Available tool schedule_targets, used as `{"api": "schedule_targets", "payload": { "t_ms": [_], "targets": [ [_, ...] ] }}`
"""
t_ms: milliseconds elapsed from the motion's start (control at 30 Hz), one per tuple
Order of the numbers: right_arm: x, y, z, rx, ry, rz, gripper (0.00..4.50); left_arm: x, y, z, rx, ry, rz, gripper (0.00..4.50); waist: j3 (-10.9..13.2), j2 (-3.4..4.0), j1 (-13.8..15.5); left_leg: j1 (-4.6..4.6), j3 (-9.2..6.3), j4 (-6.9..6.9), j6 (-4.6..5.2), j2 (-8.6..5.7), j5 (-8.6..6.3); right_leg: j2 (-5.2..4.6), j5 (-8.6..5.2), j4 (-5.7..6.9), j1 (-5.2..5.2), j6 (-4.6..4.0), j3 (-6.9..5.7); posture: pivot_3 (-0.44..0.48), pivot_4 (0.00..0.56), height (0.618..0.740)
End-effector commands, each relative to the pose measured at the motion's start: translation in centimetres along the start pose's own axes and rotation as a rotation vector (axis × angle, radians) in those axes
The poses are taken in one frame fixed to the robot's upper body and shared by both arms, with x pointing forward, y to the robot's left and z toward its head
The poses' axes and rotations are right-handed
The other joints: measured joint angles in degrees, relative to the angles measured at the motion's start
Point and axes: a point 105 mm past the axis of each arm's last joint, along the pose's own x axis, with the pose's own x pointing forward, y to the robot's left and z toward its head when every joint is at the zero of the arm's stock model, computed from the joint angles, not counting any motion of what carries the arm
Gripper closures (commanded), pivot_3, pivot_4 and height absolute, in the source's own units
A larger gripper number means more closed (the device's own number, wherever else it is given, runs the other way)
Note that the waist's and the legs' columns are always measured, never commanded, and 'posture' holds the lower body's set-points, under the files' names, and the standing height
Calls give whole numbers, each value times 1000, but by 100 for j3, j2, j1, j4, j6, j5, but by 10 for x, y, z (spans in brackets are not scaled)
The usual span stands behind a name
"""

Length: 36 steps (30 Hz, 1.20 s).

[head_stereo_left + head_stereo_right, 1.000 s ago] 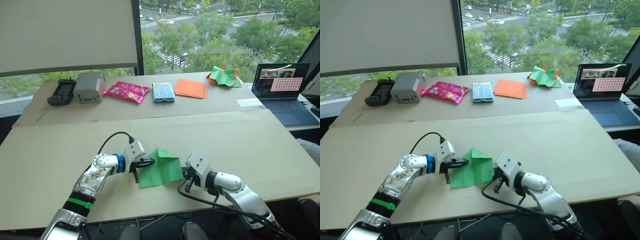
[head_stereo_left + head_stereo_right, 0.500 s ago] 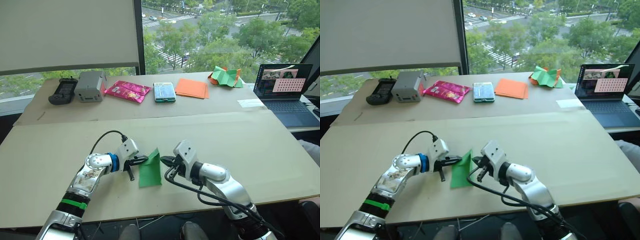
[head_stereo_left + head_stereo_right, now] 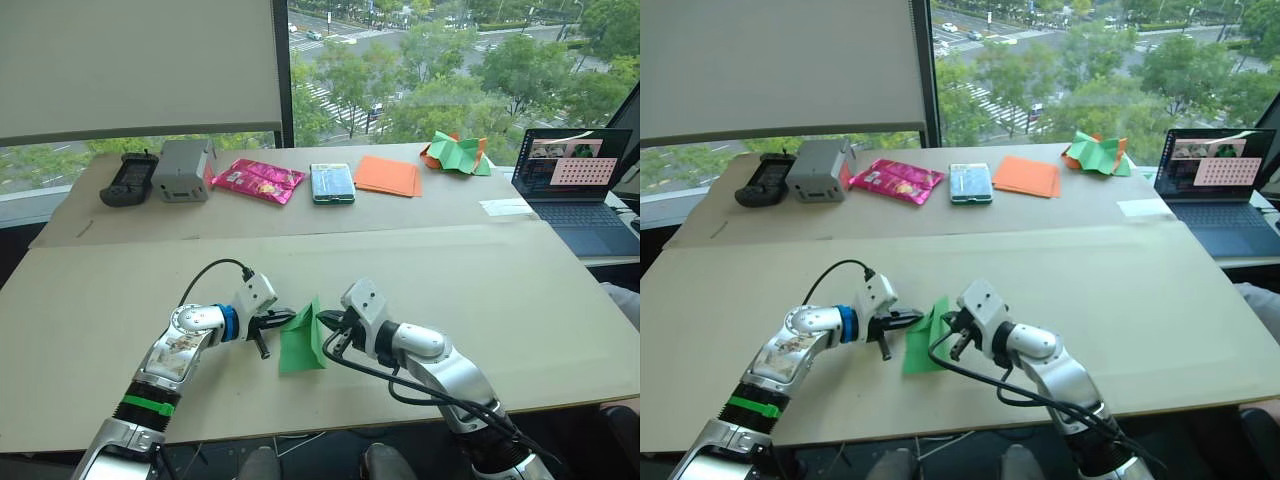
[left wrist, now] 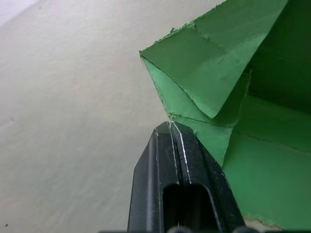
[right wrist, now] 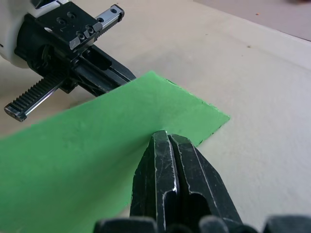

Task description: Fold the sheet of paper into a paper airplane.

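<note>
Sheet of paper (image 3: pixel 301 340): bright green, folded and creased, stood partly raised off the bench (image 3: pixel 520 290) between the two sets of fingers, lower edge resting on the surface. Left gripper (image 3: pixel 283 322): fingers clenched together, tips touching the near edge of the paper where layered flaps met, as seen from the left wrist (image 4: pixel 171 127). Right gripper (image 3: pixel 328 320): fingers likewise pressed together, tips against the flat green face from the opposite side (image 5: pixel 163 136); whether any paper lay caught between either pair could not be told. Both grippers pointed toward each other, just apart, with the paper between. Well beyond the fingers, along the far bench edge by the window: black handheld device (image 3: pixel 124 181), grey box (image 3: pixel 182 171), pink packet (image 3: pixel 257 181), teal packet (image 3: pixel 331 183), flat orange sheets (image 3: pixel 387 176), crumpled green-and-orange paper heap (image 3: pixel 455 153). Laptop (image 3: pixel 580 185), open, far off beyond the right gripper's side.
</note>
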Motion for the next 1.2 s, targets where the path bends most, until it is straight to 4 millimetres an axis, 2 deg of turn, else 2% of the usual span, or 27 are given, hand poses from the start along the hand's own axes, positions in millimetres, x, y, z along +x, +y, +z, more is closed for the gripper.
{"api": "schedule_targets", "payload": {
  "t_ms": [33, 200, 333, 533, 667, 800, 967, 1100, 1200],
  "targets": [
    [5, 2, 12, -23, -44, 6, 4500, 13, -13, 5, 22, 0, -65, 4449, 0, 0, 3, -3, 0, 1, 0, -1, 0, 0, 0, -1, 0, 0, 0, 0, 150, 706],
    [9, 4, 13, -22, -45, 11, 4500, 24, -26, 9, 37, -8, -117, 4449, 0, 0, -7, -8, -1, 2, 1, -1, 1, 1, 0, 0, 1, 0, 0, 0, 150, 706],
    [10, 5, 11, -23, -38, 10, 4500, 26, -33, 4, 32, 7, -138, 4449, 0, 0, -8, -8, -3, 2, 1, -2, 1, 1, 0, 1, 0, 0, 0, 0, 150, 706],
    [11, 4, 2, -42, 5, -1, 4500, 17, -23, -8, 22, 46, -100, 4449, 0, 0, -28, -5, -3, 3, 2, -1, 1, 1, 0, 0, 1, 0, 0, 0, 150, 706],
    [13, 5, 0, -37, 17, -1, 4500, 2, -5, -8, 22, 52, -35, 4449, 0, 0, -56, 0, -3, 1, 2, 0, 1, 2, 0, 2, 0, 0, 0, 0, 150, 706],
    [14, 9, -3, -38, 29, 10, 4500, -18, 12, 4, 34, 28, 22, 4449, 3, -3, -100, -5, -6, -6, 8, 4, 5, 7, 0, 5, 3, 0, 0, 0, 150, 706],
    [14, 10, -5, -39, 35, 13, 4500, -26, 17, 16, 46, -7, 33, 4449, 10, -5, -63, -5, -5, -4, 10, 3, 6, 5, 0, 4, -15, 0, 0, 0, 150, 706],
    [14, 12, -5, -39, 35, 18, 4500, -26, 13, 44, 27, -116, 0, 4449, 16, -14, -30, -11, -5, -4, 9, 3, 6, 5, 0, 3, -14, 0, 1, 0, 150, 706],
    [16, 13, -5, -39, 36, 21, 4500, -25, 6, 52, 9, -149, -40, 4449, 16, -14, -32, -14, -5, -4, 9, 3, 6, 5, 0, 3, -11, 0, 0, 0, 150, 706]
  ]
}}
